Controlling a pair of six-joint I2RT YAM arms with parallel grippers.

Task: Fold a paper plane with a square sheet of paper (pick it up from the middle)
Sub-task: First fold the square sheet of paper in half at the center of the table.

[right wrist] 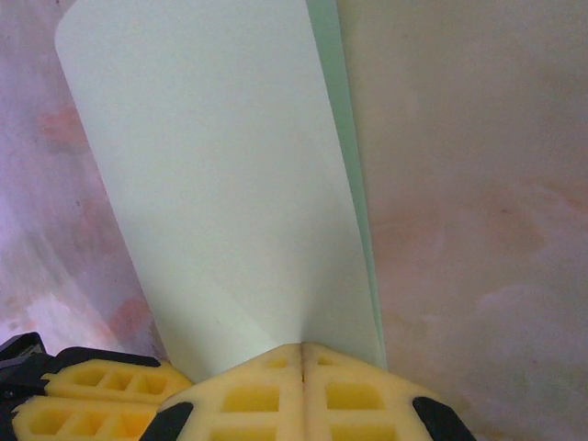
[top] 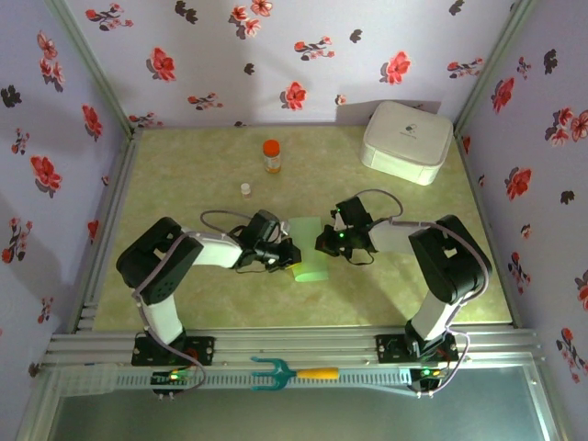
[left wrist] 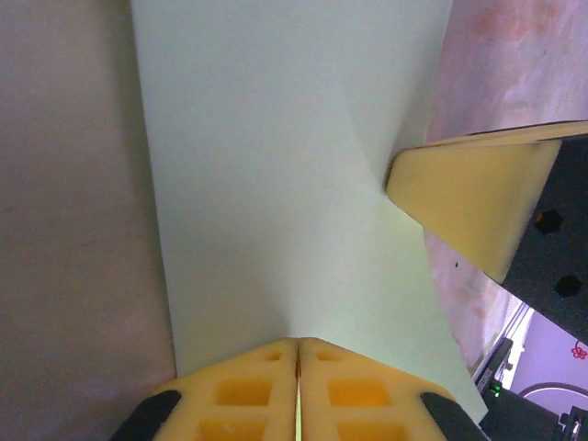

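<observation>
We find the square sheet of paper [top: 310, 250] near the middle of the worktop [top: 184, 165], a little toward 6 o'clock, caught between the two arms. The left gripper [top: 287, 255] meets it from 9 o'clock and the right gripper [top: 327, 243] from 3 o'clock.

In the left wrist view the left gripper's jaws are nearly closed at the near edge of the sheet, which spreads away from them smooth and pale. The right wrist view shows the right gripper's jaws clamped on the paper, and a second, darker layer peeks out along the sheet's 3 o'clock edge.

We judge that the paper is doubled over or bowed into a first lengthwise fold. Whether a crease is pressed in yet we cannot tell.

We see no pointed nose, no centre ridge and no wings, so nearly all the folding remains.

The white rounded box [top: 407, 140] sits at 1 o'clock, an orange-capped bottle [top: 271, 156] near 12, and the teal fork-shaped tool [top: 276, 373] lies at 6 o'clock on the front rail.
</observation>
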